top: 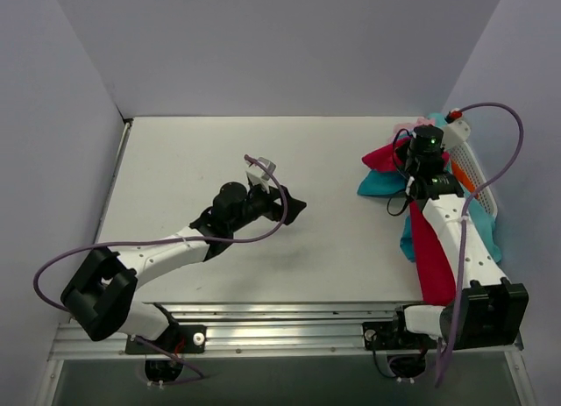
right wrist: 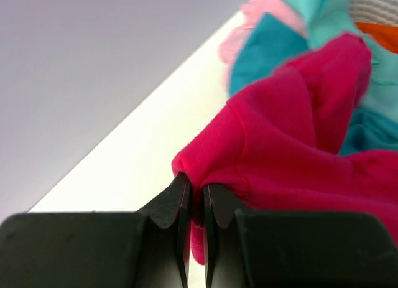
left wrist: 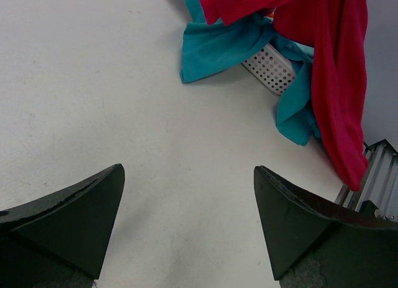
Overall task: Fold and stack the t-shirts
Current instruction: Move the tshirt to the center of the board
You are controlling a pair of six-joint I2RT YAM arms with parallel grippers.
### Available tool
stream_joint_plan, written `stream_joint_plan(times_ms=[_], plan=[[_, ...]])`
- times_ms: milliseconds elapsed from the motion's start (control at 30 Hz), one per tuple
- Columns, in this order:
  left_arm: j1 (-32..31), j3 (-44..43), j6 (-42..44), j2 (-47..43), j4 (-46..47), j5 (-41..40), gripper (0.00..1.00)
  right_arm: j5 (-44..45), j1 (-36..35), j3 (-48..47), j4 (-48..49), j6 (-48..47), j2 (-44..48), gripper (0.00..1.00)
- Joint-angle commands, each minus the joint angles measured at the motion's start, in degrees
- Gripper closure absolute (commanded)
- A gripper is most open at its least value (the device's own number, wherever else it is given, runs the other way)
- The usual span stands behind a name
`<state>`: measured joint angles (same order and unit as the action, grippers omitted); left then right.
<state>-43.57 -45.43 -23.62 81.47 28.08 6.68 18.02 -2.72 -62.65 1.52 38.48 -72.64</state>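
Observation:
The crimson red t-shirt point(top: 431, 248) hangs from my right gripper and spills from the basket at the far right; it also shows in the left wrist view point(left wrist: 339, 70) and the right wrist view point(right wrist: 292, 139). My right gripper point(right wrist: 196, 188) is shut on a fold of this red t-shirt, above the pile point(top: 412, 165). Teal t-shirts point(top: 381, 183) lie under and beside it, also seen from the left wrist point(left wrist: 214, 48). A pale pink t-shirt point(right wrist: 267, 14) peeks out at the back point(top: 405, 125). My left gripper point(top: 294, 209) is open and empty over bare table point(left wrist: 186, 195).
A white slotted plastic basket point(top: 478, 174) stands upright at the right table edge, partly under the shirts; its perforated wall shows in the left wrist view point(left wrist: 270, 67). Walls close in the table at the back and sides. The metal rail point(top: 263, 323) runs along the near edge.

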Motion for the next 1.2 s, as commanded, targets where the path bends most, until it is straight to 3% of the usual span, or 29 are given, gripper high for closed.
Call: stream_joint_plan(times_ms=[0, 67, 100, 167, 200, 267, 300, 333, 367, 400, 533, 833, 933, 1033, 1167], plan=[[-0.4, -1.4, 0.1, -5.0, -0.9, -1.5, 0.06, -0.4, -6.9, -3.7, -0.6, 0.1, 1.1, 1.0], [-0.3, -0.8, 0.1, -8.1, -2.9, -4.7, 0.06, -0.9, -11.8, -3.9, 1.5, 1.4, 0.4, 1.0], [-0.3, -0.5, 0.1, -9.4, -4.1, -6.0, 0.06, -0.9, -18.2, -4.0, 4.3, 1.6, -0.2, 1.0], [-0.1, -0.2, -1.0, -14.1, -8.9, -11.0, 0.06, -0.3, -25.3, -6.8, 6.2, 1.8, -4.2, 1.0], [-0.1, -0.1, -1.6, -15.9, -10.9, -16.6, 0.06, -0.3, -32.3, -8.5, 7.6, 1.3, -6.3, 1.0], [0.6, 0.3, -3.4, -21.8, -17.2, -22.0, 0.06, -2.5, -37.2, -15.8, 8.2, -1.8, -14.1, 1.0], [0.7, 0.5, -3.6, -23.6, -19.1, -25.9, 0.06, -6.4, -39.0, -18.7, 7.0, -2.9, -17.1, 0.91], [0.9, 1.0, -3.6, -27.8, -20.8, -27.3, 0.06, -7.3, -41.2, -21.7, 5.0, -3.5, -22.4, 0.64], [1.1, 1.1, -3.4, -29.9, -23.6, -28.2, 0.06, -6.9, -42.1, -24.4, 2.9, -4.3, -24.5, 0.14], [1.3, 1.2, -3.1, -31.5, -24.9, -30.2, 0.06, -3.6, -42.6, -28.2, -1.2, -4.3, -26.5, 0.01], [2.0, 1.0, -2.7, -37.6, -32.8, -33.7, 0.06, 4.8, -42.5, -24.9, -5.0, -1.7, -28.5, 0.0], [2.4, 2.1, -5.4, -34.6, -39.1, -33.8, 0.06, 9.7, -39.7, -8.2, -2.6, 0.4, -20.9, 0.0], [2.5, 4.3, -6.1, -35.0, -39.2, -37.9, 0.06, 9.8, -39.4, -3.5, 0.4, 1.7, -18.5, 0.0], [6.3, 4.7, -9.2, -33.1, -40.3, -40.7, 0.06, 8.7, -39.1, 2.3, 4.4, 3.3, -17.2, 0.0], [12.8, 5.4, -12.9, -29.9, -40.0, -38.1, 0.06, 6.8, -39.0, 8.3, 8.9, 5.0, -17.0, 0.01]])
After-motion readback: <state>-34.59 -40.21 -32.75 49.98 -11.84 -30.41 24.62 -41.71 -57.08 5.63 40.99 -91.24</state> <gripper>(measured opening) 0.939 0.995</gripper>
